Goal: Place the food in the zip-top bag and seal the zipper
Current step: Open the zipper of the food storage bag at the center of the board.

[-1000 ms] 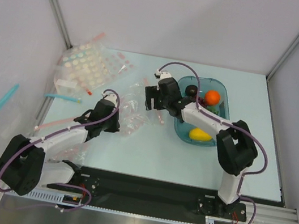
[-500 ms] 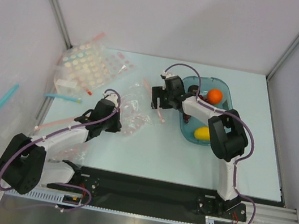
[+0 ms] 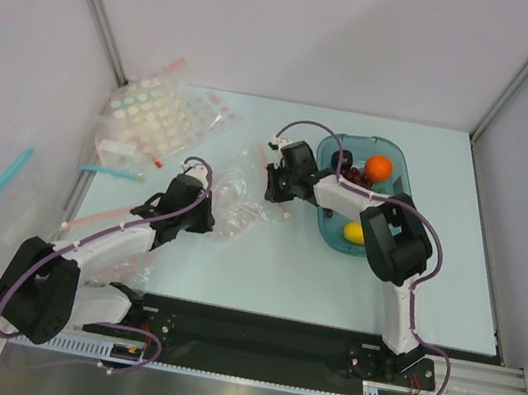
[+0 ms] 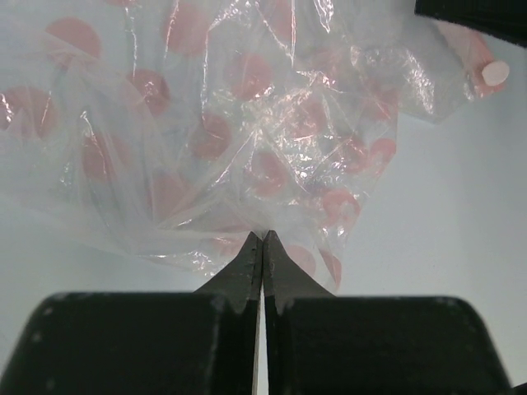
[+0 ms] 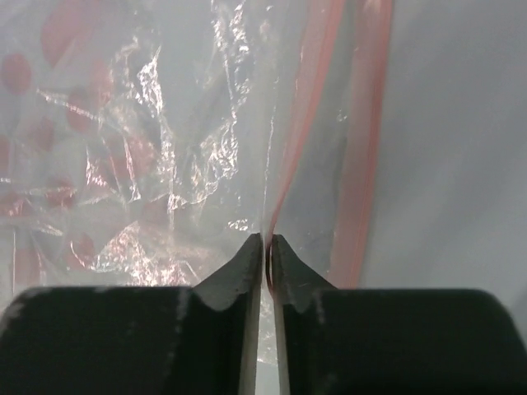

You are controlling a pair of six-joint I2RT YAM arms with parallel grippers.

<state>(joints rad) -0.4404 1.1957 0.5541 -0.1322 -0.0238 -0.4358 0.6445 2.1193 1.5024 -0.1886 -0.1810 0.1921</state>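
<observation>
Fingertips on my left gripper (image 4: 262, 239) are pinched tight together on a fold of the crumpled clear plastic bag with red-pink dots (image 4: 247, 123), grabbing it at its near edge. Same deal on my right gripper (image 5: 265, 240): the tips are closed down to a sliver, clamping the film right where the bag's red press-seal strip (image 5: 362, 123) comes down to them.

The bag sits bunched up on the pale blue table (image 3: 261, 278) between my two grippers.

Pose-wise, my left arm lies low, stretched from its base up toward the bag. My right arm has its elbow cocked up over the near end of the teal plastic tray (image 3: 365, 139), with the forearm reaching left across the tray to the bag.

The food's all in that tray, apart from the bag:
- round orange toy fruit (image 3: 378, 168) at the far end
- yellow lemon-like piece (image 3: 353, 232) at the near end
- dark fruit (image 3: 342, 158) and small red bits (image 3: 354, 175) beside the orange
</observation>
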